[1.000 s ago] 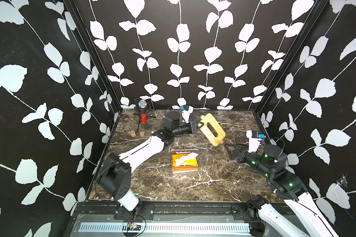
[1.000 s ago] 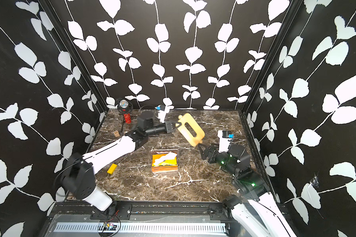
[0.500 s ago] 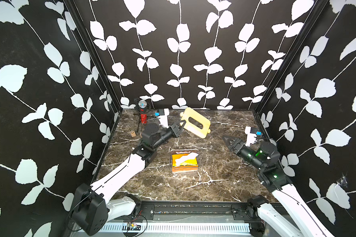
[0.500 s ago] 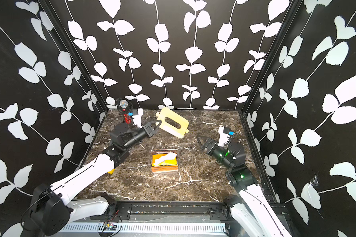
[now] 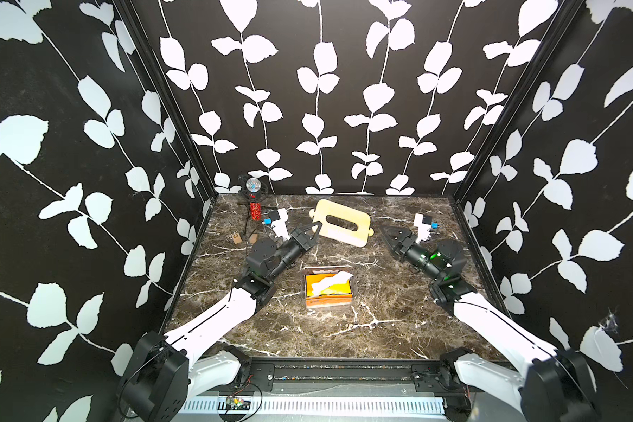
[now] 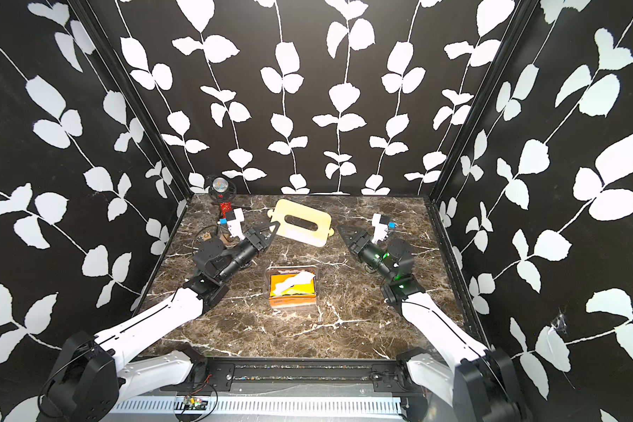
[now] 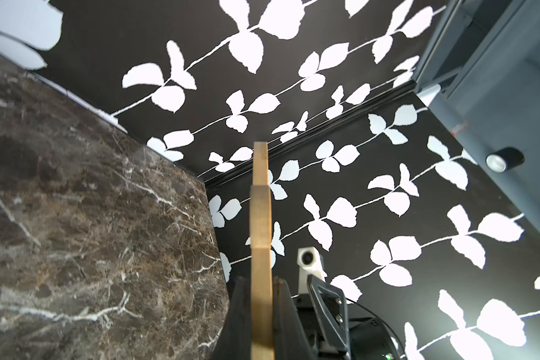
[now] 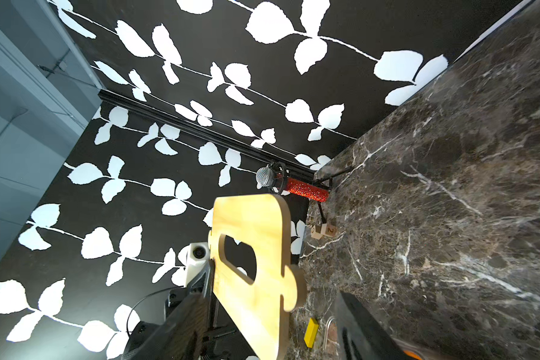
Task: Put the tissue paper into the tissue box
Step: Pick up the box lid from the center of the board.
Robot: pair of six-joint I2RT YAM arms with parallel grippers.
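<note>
The tissue paper (image 5: 328,285) (image 6: 293,288), a small soft pack with an orange top and one white sheet sticking out across it, lies flat with its top up inside the tissue box (image 5: 329,306) (image 6: 292,305). This box is a clear plastic rectangle, only a little larger than the pack, and it stands open at the middle of the marble table (image 5: 380,321) (image 6: 344,329). Its bamboo lid (image 5: 346,235) (image 6: 307,238) (image 7: 260,237) (image 8: 262,224), light tan with an oval slot, is off the box and tilted above the back of the table, pinched at one short end by the left gripper (image 5: 317,226) (image 6: 275,228).
</note>
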